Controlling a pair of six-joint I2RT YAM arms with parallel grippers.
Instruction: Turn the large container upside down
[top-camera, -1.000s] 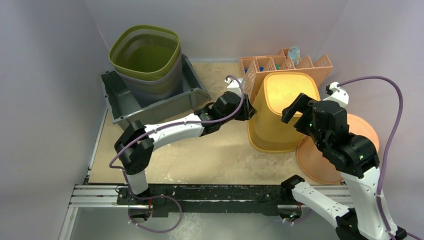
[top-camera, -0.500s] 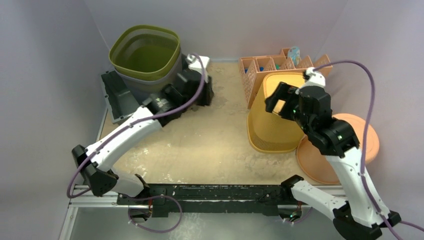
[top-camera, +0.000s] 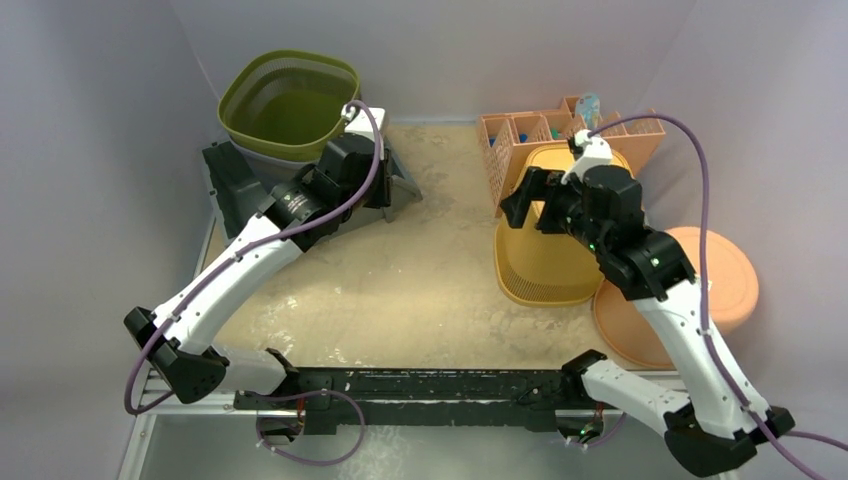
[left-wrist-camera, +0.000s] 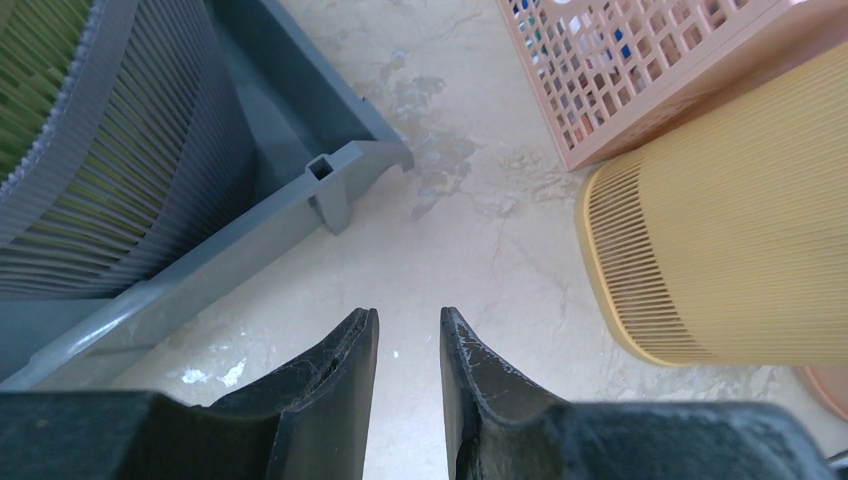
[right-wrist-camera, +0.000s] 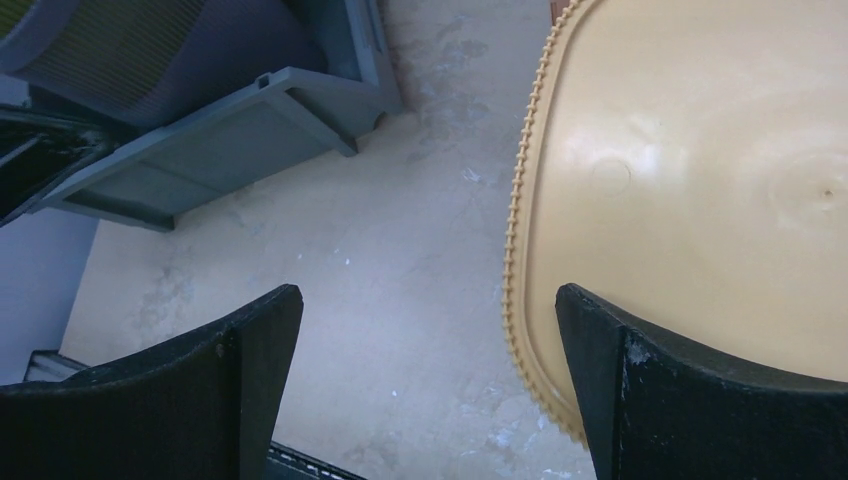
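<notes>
The large container is a yellow ribbed basket (top-camera: 550, 270) standing on the tabletop with its flat base up and its wider rim down. In the left wrist view the basket (left-wrist-camera: 740, 230) lies to the right. The right wrist view looks down on the basket's smooth base (right-wrist-camera: 700, 150). My right gripper (top-camera: 535, 212) hangs wide open over the base's left edge, one finger over the base and one over the floor, holding nothing (right-wrist-camera: 430, 300). Far to the left, my left gripper (top-camera: 388, 192) hovers by the grey bin's corner. Its jaws stand a narrow gap apart, empty (left-wrist-camera: 410, 320).
A grey bin (top-camera: 235, 185) at back left holds a green basket (top-camera: 290, 105) nested in a grey one. A pink lattice organiser (top-camera: 520, 135) stands behind the yellow basket. An orange round tub stands upside down at its right. The bin's corner (left-wrist-camera: 330, 180) is just ahead of my left fingers.
My left arm has swung away from the yellow basket to the grey bin's corner. My right gripper has moved back and left over the basket's base. The basket has stayed put.
</notes>
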